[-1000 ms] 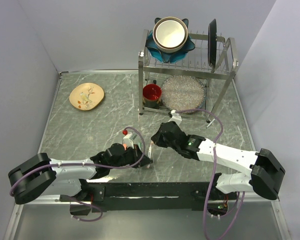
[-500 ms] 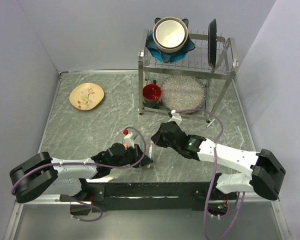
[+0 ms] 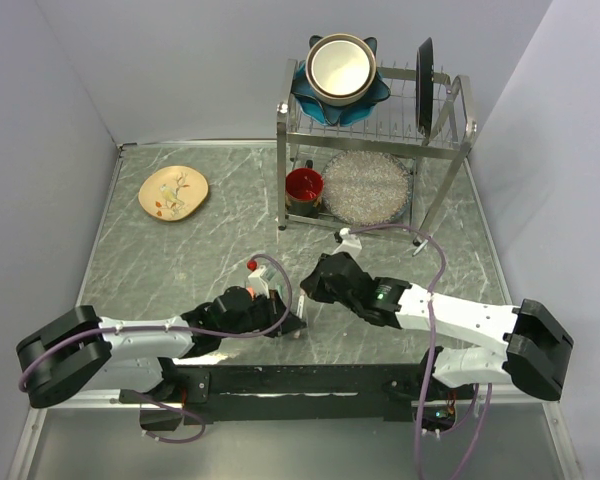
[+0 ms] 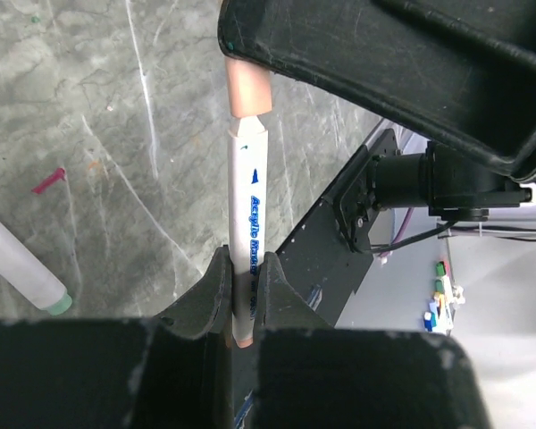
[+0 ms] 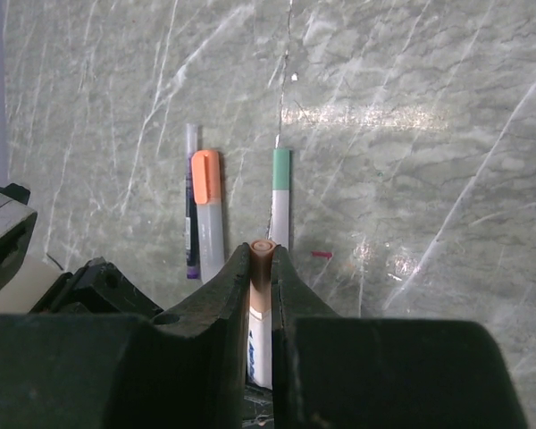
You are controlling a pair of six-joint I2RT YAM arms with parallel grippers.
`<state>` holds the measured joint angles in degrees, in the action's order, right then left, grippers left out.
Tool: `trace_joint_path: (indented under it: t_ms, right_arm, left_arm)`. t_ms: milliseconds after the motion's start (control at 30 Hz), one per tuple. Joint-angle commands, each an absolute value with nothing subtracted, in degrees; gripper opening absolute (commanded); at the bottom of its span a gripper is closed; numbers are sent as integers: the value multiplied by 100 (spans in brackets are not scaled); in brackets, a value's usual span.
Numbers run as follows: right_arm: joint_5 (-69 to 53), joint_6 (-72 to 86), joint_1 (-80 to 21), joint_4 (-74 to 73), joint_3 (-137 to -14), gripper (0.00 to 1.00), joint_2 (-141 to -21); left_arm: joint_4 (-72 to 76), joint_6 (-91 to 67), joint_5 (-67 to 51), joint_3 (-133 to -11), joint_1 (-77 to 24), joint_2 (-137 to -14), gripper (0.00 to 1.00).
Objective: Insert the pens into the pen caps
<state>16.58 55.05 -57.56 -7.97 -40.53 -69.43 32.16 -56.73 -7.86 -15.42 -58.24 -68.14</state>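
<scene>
Pen [image 4: 247,197]: likely light, stiff, slick; left claw [image 4: 243,268] pinched its barrel.
Cap [image 4: 249,89]: tiny; right claw [image 5: 263,264] pinched its sides.

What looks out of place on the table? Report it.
Only a tiny pink scrap lying loose on the marble table, beside the teal-capped pen. It matches no pen or cap. Nothing looks spilled or broken.
</scene>
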Motion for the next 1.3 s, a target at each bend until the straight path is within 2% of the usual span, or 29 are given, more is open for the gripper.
trace_joint_path:
  t_ms: [0,367,467,633,733,767,1067,1267]
  right_arm:
    - [2039,5563,-5906,-967,-4025,0,-6706]
    - [888,5572,-6011,685,-2989,0,-5777]
    - [879,5555,-6073,747,-2918,4,-5459]
    - [862,5432,-6196,572,-3137,23,-5028]
    - [765,5292,-6205,589,-3418,38,-4896]
    - [747,5239,-6205,589,-3480,45,-4869]
    - [326,4351,-6214,502,-4156,83,-4473]
    - [132,3850,-6205,62,-4763,86,-4728]
  left_arm:
    - [3384,-5634,-615,-1802,-5818,-6592,1]
    - [3446,-5265,-607,-1881,-5827,-6153,1]
    - [3262,-5002,-466,-1960,-5827,-5784,1]
    - [2892,-4509,-421,-2144,-5827,-5248,1]
    - [2909,-4272,-640,-2171,-5827,-5010,1]
    - [2883,-4219,-676,-2171,-5827,-4958,1]
    - [2436,-3613,-1195,-2302,-5827,-4307,1]
    - [2188,-3173,-1652,-2382,-5836,-3894,1]
